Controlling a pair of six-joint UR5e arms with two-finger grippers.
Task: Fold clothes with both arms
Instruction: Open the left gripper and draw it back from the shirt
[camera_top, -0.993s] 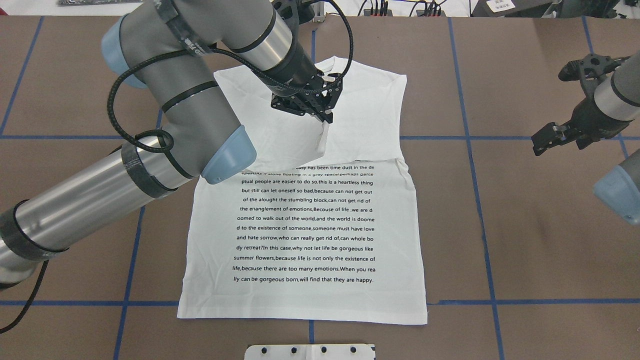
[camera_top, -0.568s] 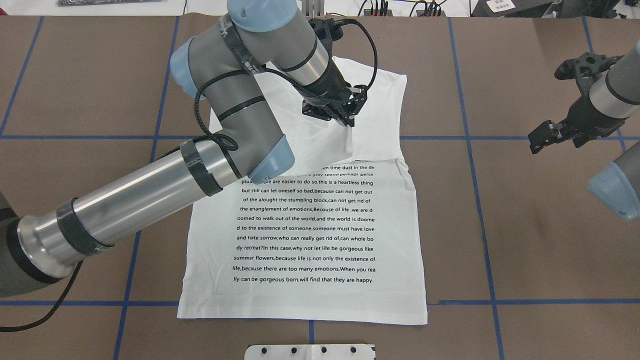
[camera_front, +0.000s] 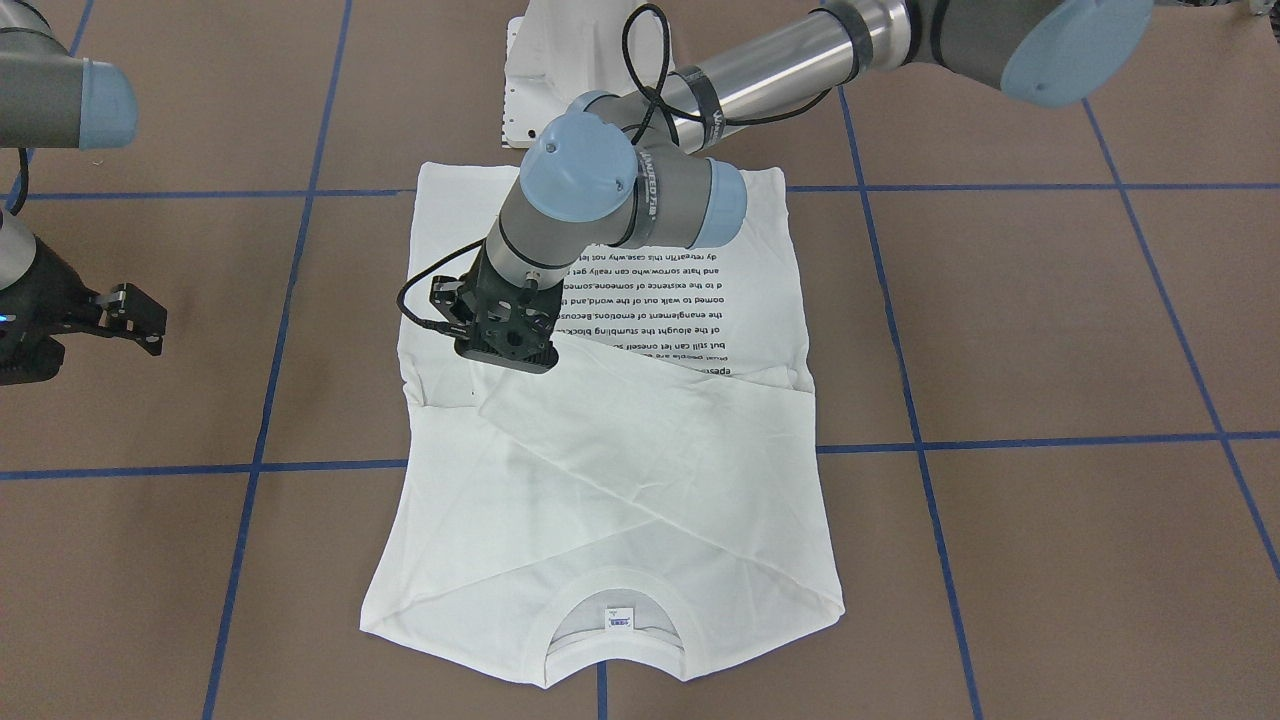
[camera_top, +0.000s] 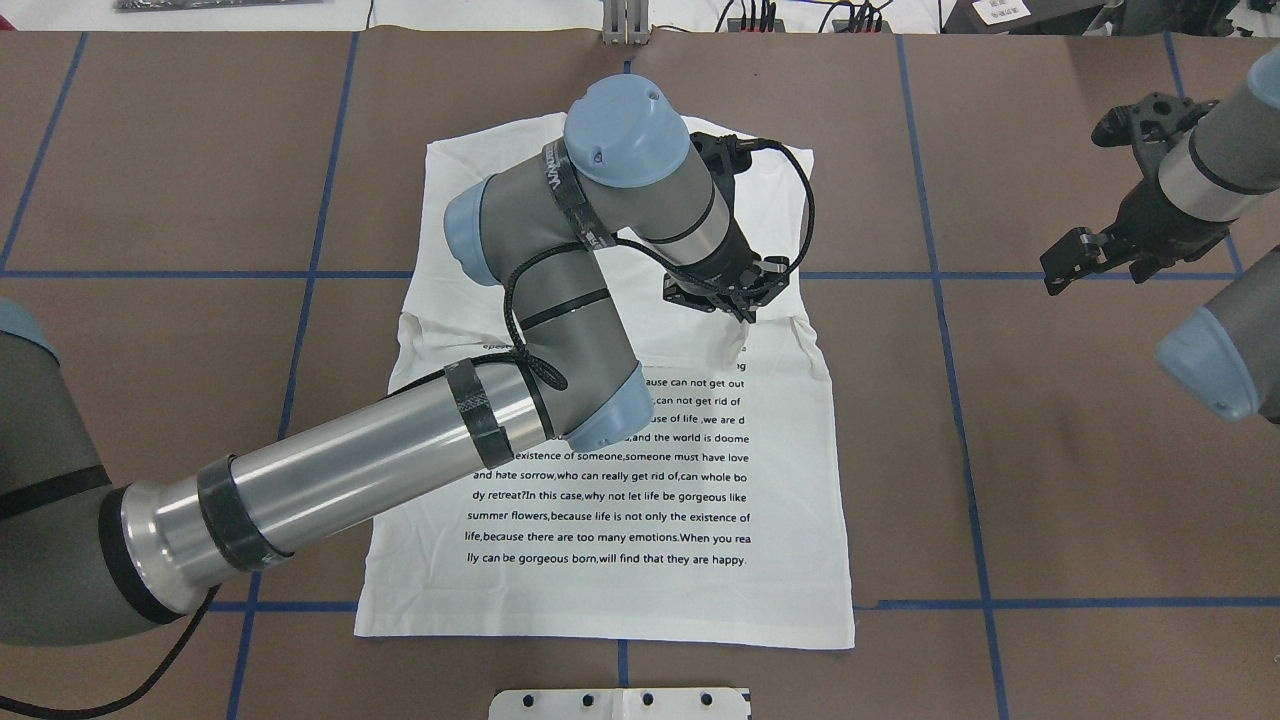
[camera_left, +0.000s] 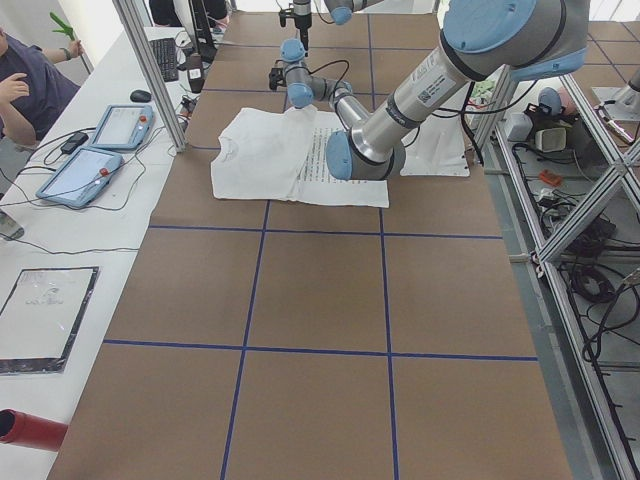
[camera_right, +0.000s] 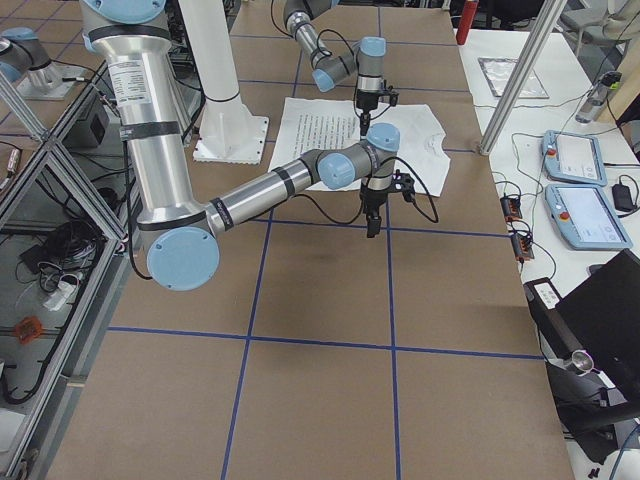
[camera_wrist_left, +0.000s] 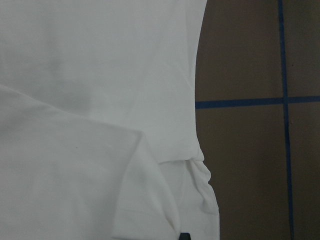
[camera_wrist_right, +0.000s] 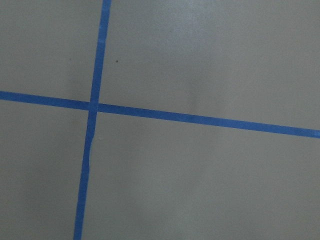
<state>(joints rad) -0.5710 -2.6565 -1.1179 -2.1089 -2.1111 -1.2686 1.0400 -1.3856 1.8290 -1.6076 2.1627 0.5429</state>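
The shirt (camera_top: 640, 520) lies flat in the middle of the brown surface (camera_top: 1050, 480), hem toward the robot and print up. Both sleeves are crossed over the chest. The left gripper (camera_top: 745, 312) stands over the shirt near its edge on the robot's right, just above the print's top lines. Whether its jaws are clenched on cloth cannot be told. The right gripper (camera_top: 1068, 262) hangs well apart over bare surface, its jaws released and holding nothing.

Blue tape (camera_top: 940, 300) marks the surface in a grid. A white base (camera_front: 540, 60) sits at the robot's edge, near the hem.

The front view best shows the collar (camera_front: 612, 664) and label (camera_front: 619, 620), which the left arm hides from overhead. The left wrist view shows a sleeve fold and the shirt's edge beside a tape crossing. The right wrist view shows only tape and surface. The side views show the room: a white bench with two tablets (camera_left: 122, 125) and a seated person (camera_left: 25, 85).
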